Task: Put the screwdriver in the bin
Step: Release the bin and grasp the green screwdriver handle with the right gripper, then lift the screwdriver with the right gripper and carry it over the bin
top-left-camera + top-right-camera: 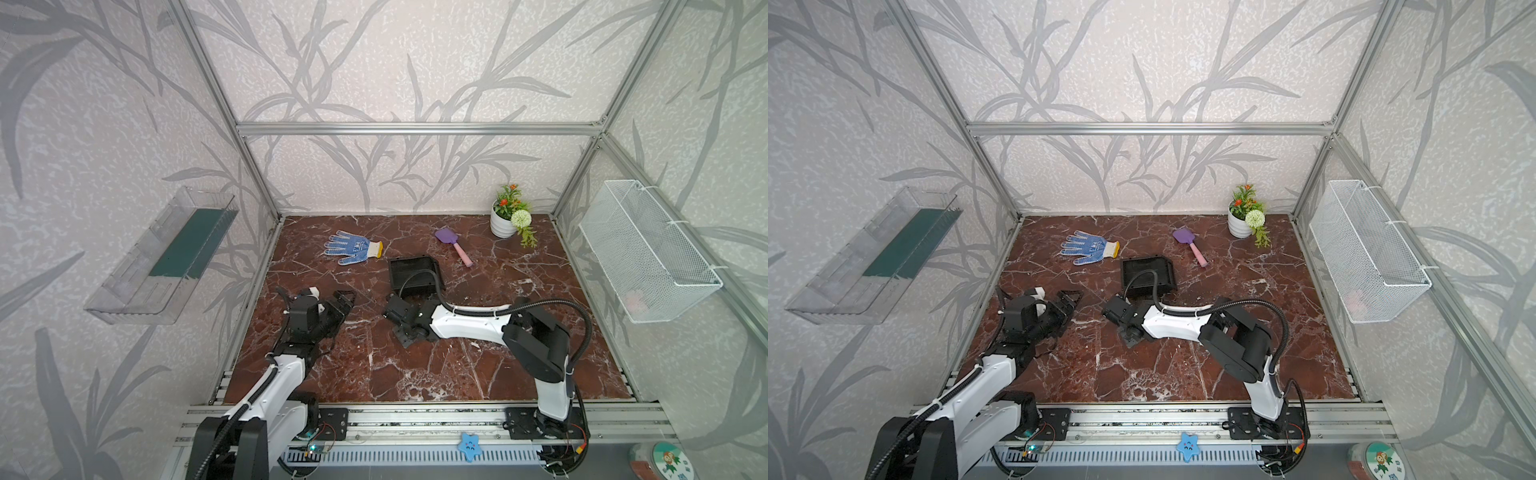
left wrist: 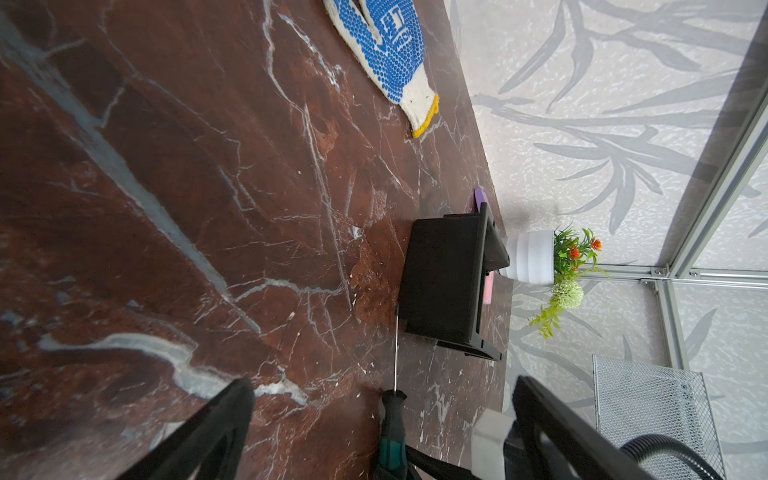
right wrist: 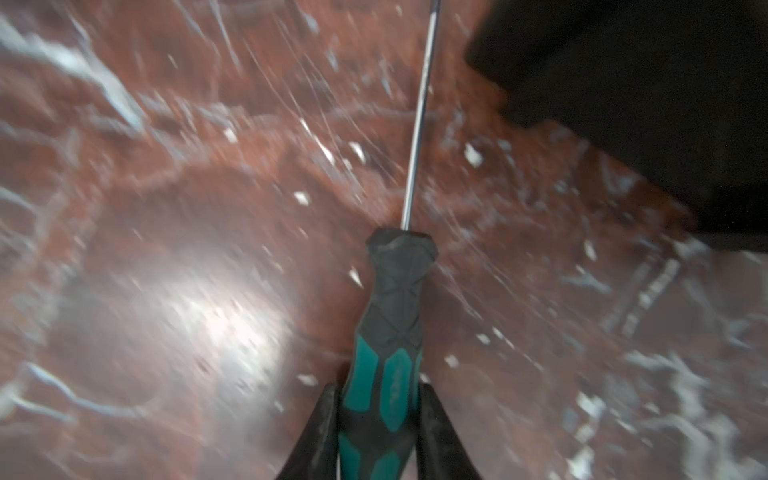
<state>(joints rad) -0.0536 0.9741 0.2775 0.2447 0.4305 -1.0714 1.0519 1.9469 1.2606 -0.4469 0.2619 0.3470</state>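
Grips screwdriver (image 3: 390,332) by handle in right gripper (image 3: 378,392), jaws tight on it, just beside bin (image 1: 409,261), not inside; maybe off table (image 1: 415,374), too blurred to tell. Holds left gripper (image 1: 345,300) spread apart, empty, nearby.

One screwdriver (image 3: 390,332), one bin (image 2: 440,270), one glove (image 1: 353,248), one shovel (image 1: 453,245), one plant (image 1: 509,212).

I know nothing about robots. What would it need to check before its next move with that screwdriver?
1. Right gripper shut on the screwdriver handle: ok.
2. Screwdriver lifted off the table: cannot tell.
3. Bin upright, open side up: ok.
4. Left gripper open and empty: ok.
5. Glove and shovel lying apart from the bin: ok.
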